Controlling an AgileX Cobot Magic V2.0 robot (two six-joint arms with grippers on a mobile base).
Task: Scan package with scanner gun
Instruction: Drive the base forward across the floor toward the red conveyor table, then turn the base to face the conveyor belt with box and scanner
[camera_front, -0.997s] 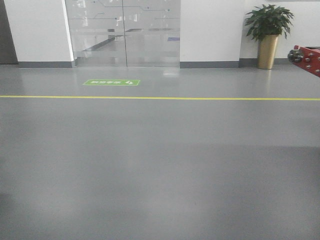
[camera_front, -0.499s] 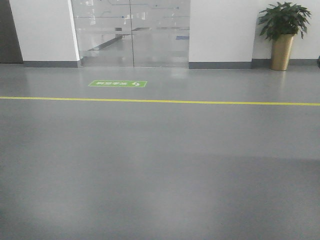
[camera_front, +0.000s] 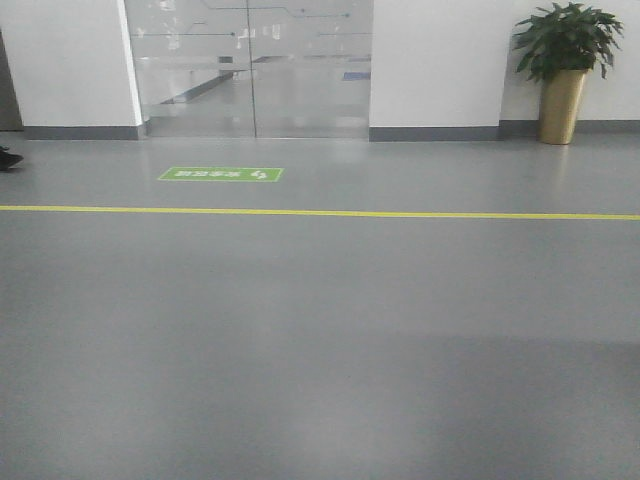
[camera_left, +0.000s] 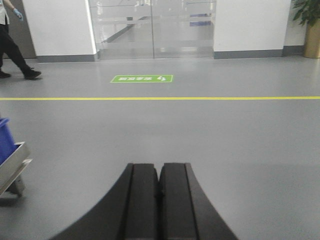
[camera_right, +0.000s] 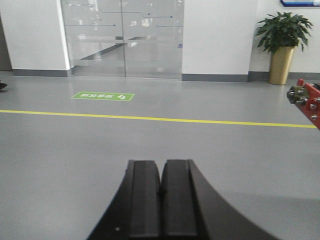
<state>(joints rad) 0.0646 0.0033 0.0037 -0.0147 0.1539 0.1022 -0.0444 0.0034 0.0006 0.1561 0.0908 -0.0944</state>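
L gripper (camera_left: 159, 170) low in the left wrist view, both black fingers (camera_left: 142, 200) pressed flat against each other, no gap, nothing btwn them. R gripper (camera_right: 162, 167) same in the right wrist view: fingers (camera_right: 145, 200) closed tight together, nothing held. Package & scanner gun: neither shows in any of the 3 views, so can't place them. All cams look out over a bare grey floor (camera_front: 320, 350). Yellow line (camera_front: 320, 213) runs straight across it, side to side. Green floor sticker (camera_front: 221, 174) lies just beyond the line, in front of the glass doors (camera_front: 250, 70) at the far wall. Potted plant (camera_front: 562, 60) in a gold pot stands at the floor's far right, against the white wall. Left wrist view: person (camera_left: 12, 45) in dark trousers at far left edge, blue bin (camera_left: 5, 140) on a metal cart (camera_left: 15, 167) at near left edge. Right wrist view: red bolted part (camera_right: 307, 100) pokes in at the right edge.
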